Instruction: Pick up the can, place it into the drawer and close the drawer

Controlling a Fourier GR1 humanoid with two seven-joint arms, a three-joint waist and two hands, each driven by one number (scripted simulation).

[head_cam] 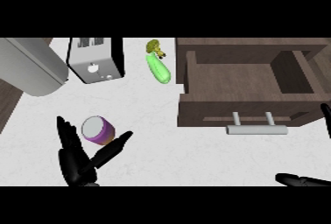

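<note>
A: White counter (194, 153), drawer (239, 83) open w/ handle (256, 129) facing you. Where's the can?

B: Can (98, 130) stands well left of drawer, between your left hand (77, 159) fingers & thumb; spread, not closed yet, prob. set to grasp.

A: Right hand?

B: Right hand (301, 179) below drawer, fingers straight, resting.

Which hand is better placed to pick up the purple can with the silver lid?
The left hand. Its open fingers and thumb already flank the purple can with the silver lid at the counter's left. The right hand shows only at the lower right edge, below the open brown wooden drawer.
</note>
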